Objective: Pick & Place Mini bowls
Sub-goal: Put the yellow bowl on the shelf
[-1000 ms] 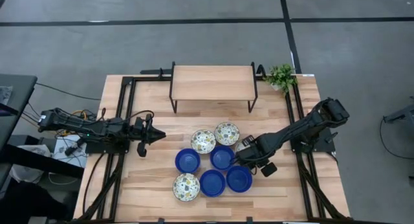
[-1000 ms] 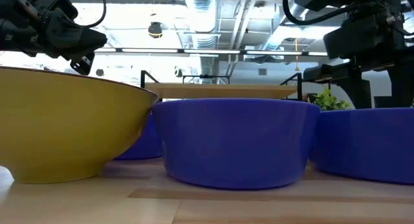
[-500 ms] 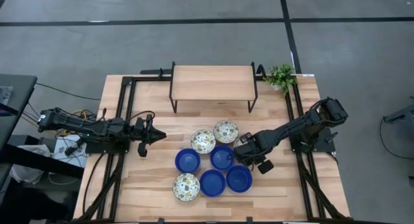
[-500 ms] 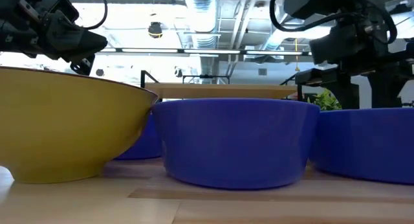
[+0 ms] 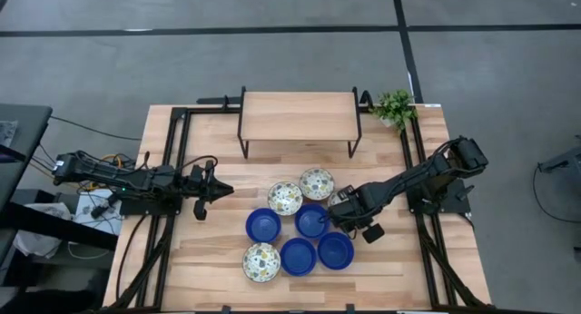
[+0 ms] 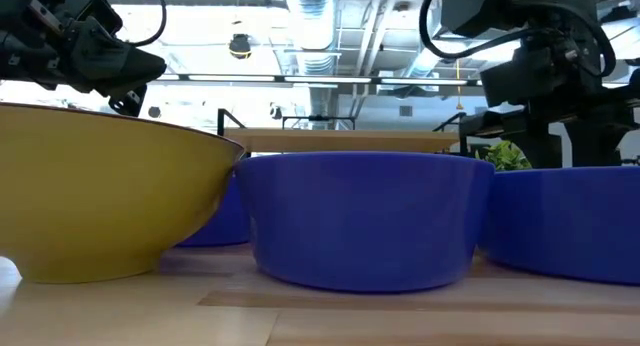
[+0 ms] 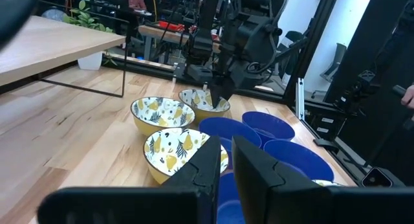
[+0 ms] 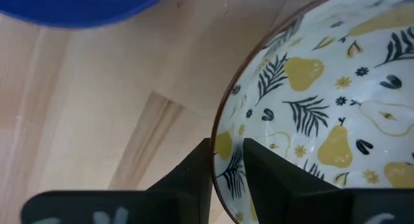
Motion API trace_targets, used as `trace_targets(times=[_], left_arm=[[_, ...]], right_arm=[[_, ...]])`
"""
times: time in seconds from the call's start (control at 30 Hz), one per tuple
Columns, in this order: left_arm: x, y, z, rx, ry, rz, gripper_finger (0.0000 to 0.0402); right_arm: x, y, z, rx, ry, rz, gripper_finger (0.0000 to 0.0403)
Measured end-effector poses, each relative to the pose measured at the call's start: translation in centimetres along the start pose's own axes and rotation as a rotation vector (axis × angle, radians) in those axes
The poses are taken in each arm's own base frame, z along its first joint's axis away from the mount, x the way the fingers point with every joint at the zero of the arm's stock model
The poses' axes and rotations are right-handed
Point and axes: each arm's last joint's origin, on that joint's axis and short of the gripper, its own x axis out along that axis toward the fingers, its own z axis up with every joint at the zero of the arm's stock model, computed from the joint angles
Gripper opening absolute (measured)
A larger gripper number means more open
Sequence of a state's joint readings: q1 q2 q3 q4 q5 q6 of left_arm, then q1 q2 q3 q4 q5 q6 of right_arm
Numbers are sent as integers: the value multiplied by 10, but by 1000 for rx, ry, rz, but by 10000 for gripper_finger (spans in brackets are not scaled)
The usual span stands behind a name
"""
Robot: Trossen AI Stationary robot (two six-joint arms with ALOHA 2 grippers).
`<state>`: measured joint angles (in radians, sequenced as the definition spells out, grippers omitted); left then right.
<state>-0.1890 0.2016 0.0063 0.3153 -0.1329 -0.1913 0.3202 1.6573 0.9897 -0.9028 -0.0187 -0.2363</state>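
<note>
The right gripper [image 5: 338, 208] is down among the bowls in the middle of the bench [image 5: 218, 250], and its wrist camera shows its fingers [image 8: 194, 169] astride the rim of a pear-patterned bowl [image 8: 323, 114], one inside and one outside, closing on it but not clearly clamped. I judge this bowl to be the patterned one tucked under the arm and mostly hidden from above.

Seven more mini bowls show from above in a loose cluster toward the front edge: two pear-patterned ones [image 5: 285, 198] [image 5: 318, 184] on the side nearer the raised wooden shelf [image 5: 298, 115], four glossy blue ones [image 5: 263, 226] [image 5: 312, 220] [image 5: 298, 256] [image 5: 335, 250], and another patterned one [image 5: 260, 262] closest to the front.

The left gripper [image 5: 221, 191] hangs over the left side of the bench, fingers [image 7: 259, 175] pressed together with nothing between them.

These bowls look like glazed ceramic: stiff, fairly heavy for their size, slick, and apt to chip if knocked against a neighbour. A pinch across the rim seems the only sensible hold, and it needs to be firm and square, since the glaze offers little friction.
</note>
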Motion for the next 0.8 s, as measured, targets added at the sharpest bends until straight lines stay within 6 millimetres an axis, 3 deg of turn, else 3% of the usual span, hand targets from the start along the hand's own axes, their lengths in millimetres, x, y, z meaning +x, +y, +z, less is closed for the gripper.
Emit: trace_targets(times=[0.3, 0.43, 0.8], left_arm=[[0, 0, 0, 0, 0, 0, 39], [0, 0, 0, 0, 0, 0, 39], [0, 0, 0, 0, 0, 0, 39]], right_arm=[[-3, -1, 1, 74, -5, -51, 13], [-5, -2, 1, 122, -2, -49, 7], [-44, 2, 10, 129, 65, 41, 1]])
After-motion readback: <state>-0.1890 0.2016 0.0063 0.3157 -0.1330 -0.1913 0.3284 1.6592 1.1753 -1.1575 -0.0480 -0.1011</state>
